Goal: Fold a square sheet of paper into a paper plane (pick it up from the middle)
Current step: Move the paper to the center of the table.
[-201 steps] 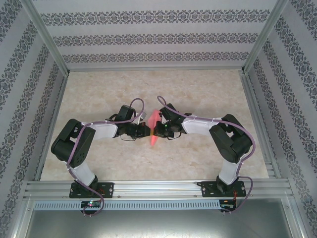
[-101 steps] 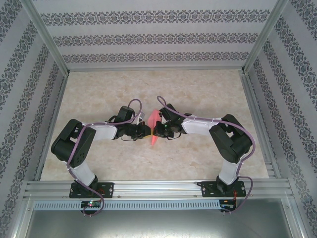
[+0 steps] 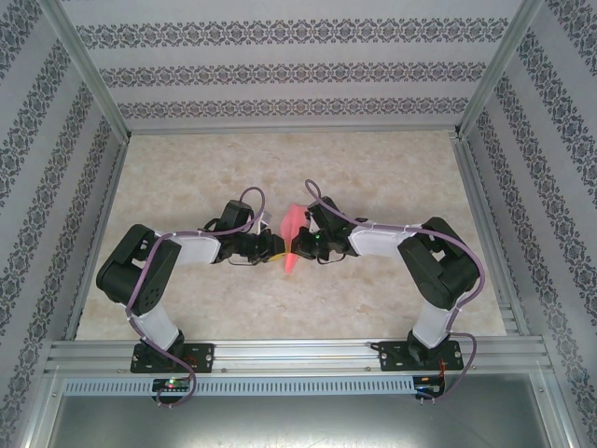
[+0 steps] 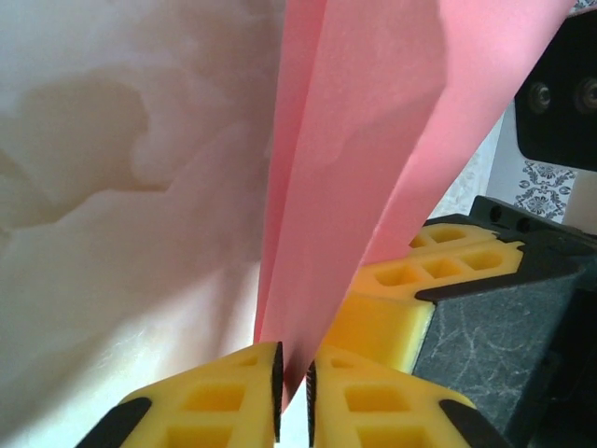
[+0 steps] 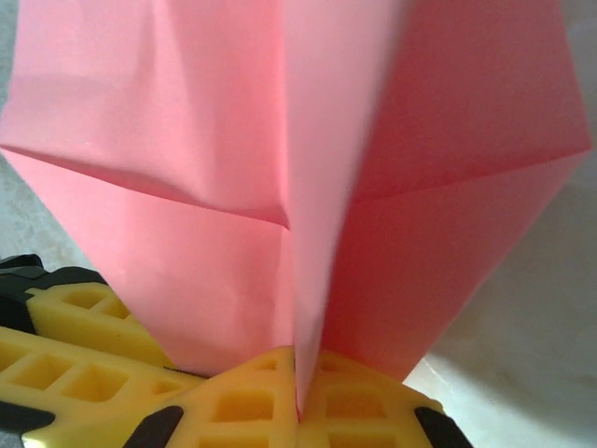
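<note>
Top external: paper plane (image 3: 291, 235) held on edge over mid tabletop (image 3: 392, 168). Pinched at centre crease by closed right pincer (image 5: 298, 378). One thin edge sitting inside narrow gap of slightly parted left pincer (image 4: 294, 392), just beside right pincer.

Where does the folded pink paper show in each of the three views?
Top external: pink paper at the centre of the table, between left gripper and right gripper.
Left wrist: pink paper rises from bottom centre to top right.
Right wrist: pink paper spreads across the upper frame, pinched at bottom centre.
Shared landmark: the right gripper's yellow fingers, clamped on the fold.
</note>
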